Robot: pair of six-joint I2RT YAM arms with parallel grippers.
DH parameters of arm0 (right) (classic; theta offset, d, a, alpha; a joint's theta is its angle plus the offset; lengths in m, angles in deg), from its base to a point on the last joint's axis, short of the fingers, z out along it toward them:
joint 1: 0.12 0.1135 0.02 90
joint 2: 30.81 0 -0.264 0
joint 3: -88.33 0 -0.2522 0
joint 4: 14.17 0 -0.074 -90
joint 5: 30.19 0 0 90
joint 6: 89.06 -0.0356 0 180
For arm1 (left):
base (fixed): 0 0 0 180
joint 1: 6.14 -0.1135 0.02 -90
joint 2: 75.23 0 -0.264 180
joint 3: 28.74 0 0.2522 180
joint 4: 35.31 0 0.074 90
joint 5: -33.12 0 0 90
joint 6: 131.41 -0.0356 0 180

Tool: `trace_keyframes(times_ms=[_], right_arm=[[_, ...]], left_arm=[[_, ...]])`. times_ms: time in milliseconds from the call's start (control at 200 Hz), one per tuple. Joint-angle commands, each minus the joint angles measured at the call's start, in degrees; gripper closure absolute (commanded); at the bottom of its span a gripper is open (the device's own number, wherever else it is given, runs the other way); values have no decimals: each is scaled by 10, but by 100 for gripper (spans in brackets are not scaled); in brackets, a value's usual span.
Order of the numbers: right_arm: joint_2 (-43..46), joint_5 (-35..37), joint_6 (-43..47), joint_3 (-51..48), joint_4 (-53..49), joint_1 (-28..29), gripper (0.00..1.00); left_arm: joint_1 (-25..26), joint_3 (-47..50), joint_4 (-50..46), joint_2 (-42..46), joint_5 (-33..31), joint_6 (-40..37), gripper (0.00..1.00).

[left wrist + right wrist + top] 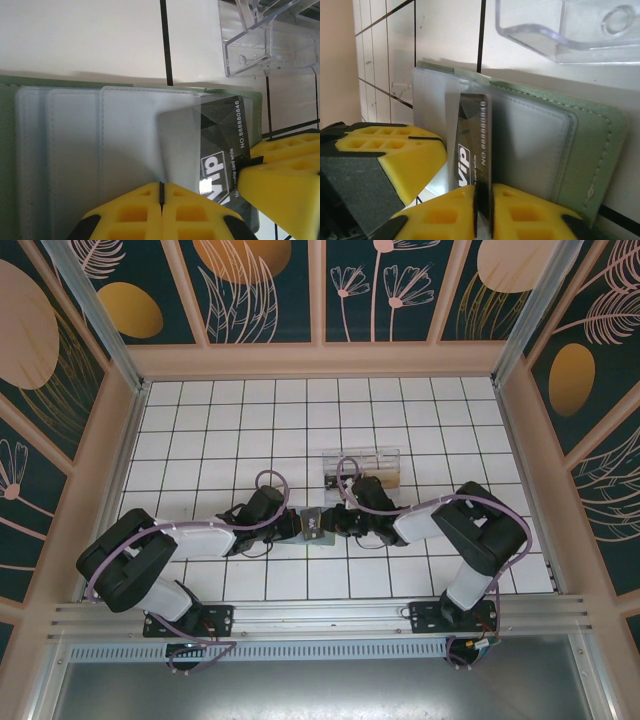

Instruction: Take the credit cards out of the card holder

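I counted one card holder near the middle of the table, open, with three overlapping clear pockets showing at the left wrist. I also counted one card, one clear box and two grippers. From above, the box lay at one o'clock of the holder.

The left gripper came in from nine o'clock. Its yellow fingers were clenched together on the edge of the holder's clear pocket leaf. The right gripper came in from three o'clock and was closing on the dark card's end. The card stood partly out of its pocket.

The card read "VIP" in white, with a number beginning "NO.8888". I could make out only part of the smaller line beside it, the word "card"; the rest I could not make out.
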Motion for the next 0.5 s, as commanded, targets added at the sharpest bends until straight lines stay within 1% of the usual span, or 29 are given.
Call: trace_keyframes(times_ms=[0, 60, 300, 495], right_arm=[[-12, -10, -6, 9, 17, 4, 92], [-7, -6, -4, 4, 15, 3, 100], [29, 4, -8, -45, 23, -15, 100], [81, 10, -3, -84, 16, -36, 100]], left_arm=[[4, -1, -23, -15, -7, 3, 95], [4, -1, -27, -14, -11, 3, 95], [4, 1, -41, -5, -27, 4, 95], [4, 4, -51, 11, -37, 4, 95]])
